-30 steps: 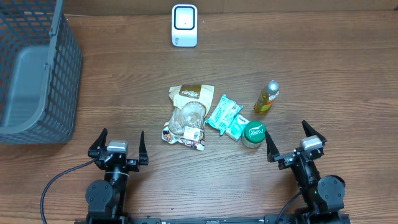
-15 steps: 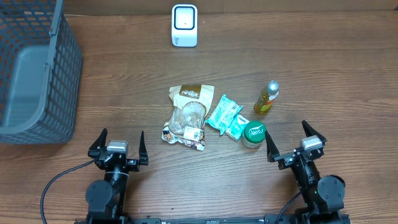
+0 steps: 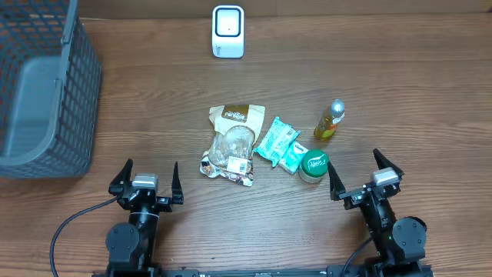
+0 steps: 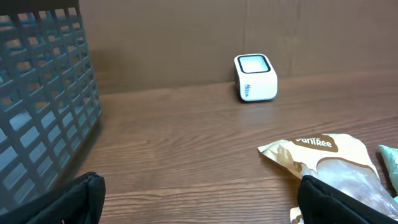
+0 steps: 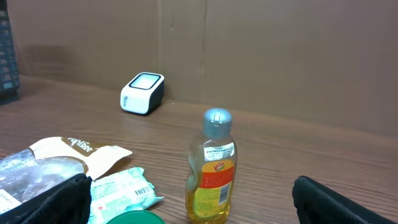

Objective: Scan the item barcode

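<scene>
The white barcode scanner (image 3: pixel 228 31) stands at the back centre of the table, also seen as scanner (image 4: pixel 255 77) and scanner (image 5: pixel 142 93). A brown snack bag (image 3: pixel 232 144), two teal packets (image 3: pixel 282 145), a green-lidded tub (image 3: pixel 314 165) and a yellow bottle (image 3: pixel 329 120) lie mid-table. The bottle (image 5: pixel 212 167) stands upright, its label facing the right wrist camera. My left gripper (image 3: pixel 146 181) is open near the front edge, left of the bag (image 4: pixel 329 162). My right gripper (image 3: pixel 363 178) is open, just right of the tub. Neither holds anything.
A dark grey mesh basket (image 3: pixel 46 85) fills the back left corner; its wall (image 4: pixel 43 99) shows in the left wrist view. A brown board wall (image 5: pixel 249 50) runs behind the table.
</scene>
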`<state>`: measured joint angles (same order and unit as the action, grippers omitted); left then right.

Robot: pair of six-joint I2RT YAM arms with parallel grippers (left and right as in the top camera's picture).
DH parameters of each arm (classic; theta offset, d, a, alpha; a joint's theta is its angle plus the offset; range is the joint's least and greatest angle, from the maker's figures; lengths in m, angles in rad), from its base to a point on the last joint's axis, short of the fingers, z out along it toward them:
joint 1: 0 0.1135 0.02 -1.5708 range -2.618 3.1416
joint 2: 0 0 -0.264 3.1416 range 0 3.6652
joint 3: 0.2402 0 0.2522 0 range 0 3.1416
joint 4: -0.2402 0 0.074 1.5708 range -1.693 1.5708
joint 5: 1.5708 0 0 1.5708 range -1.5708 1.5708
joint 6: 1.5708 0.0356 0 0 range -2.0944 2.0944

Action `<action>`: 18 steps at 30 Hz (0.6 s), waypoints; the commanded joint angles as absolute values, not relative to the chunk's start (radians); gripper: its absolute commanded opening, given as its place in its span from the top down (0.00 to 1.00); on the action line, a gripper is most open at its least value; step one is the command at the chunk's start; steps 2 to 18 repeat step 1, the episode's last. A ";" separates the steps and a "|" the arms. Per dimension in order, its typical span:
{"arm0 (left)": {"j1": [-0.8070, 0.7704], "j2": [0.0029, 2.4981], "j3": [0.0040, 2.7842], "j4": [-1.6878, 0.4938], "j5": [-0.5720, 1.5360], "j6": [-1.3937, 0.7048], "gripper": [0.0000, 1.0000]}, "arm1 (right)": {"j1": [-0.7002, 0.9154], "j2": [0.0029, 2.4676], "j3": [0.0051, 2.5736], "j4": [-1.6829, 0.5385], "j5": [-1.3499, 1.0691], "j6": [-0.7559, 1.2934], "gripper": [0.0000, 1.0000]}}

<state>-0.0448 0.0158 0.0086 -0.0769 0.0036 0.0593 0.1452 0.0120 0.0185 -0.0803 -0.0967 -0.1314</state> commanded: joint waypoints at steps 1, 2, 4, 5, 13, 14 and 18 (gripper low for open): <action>-0.039 0.004 0.005 -0.078 0.015 0.075 0.00 | 0.142 0.003 0.008 -0.076 -0.091 -0.129 0.00; -0.039 0.004 0.005 -0.078 0.015 0.075 0.00 | 0.142 0.003 0.008 -0.076 -0.091 -0.129 0.00; -0.039 0.004 0.005 -0.078 0.015 0.075 0.00 | 0.142 0.003 0.008 -0.076 -0.091 -0.129 0.00; -0.039 0.004 0.005 -0.078 0.015 0.075 0.00 | 0.142 0.003 0.008 -0.076 -0.091 -0.129 0.00; -0.039 0.004 0.005 -0.078 0.015 0.075 0.00 | 0.142 0.003 0.008 -0.076 -0.091 -0.129 0.00; -0.039 0.004 0.005 -0.078 0.015 0.075 0.00 | 0.142 0.003 0.008 -0.076 -0.091 -0.129 0.00; -0.039 0.004 0.005 -0.078 0.015 0.075 0.00 | 0.142 0.003 0.008 -0.076 -0.091 -0.129 0.00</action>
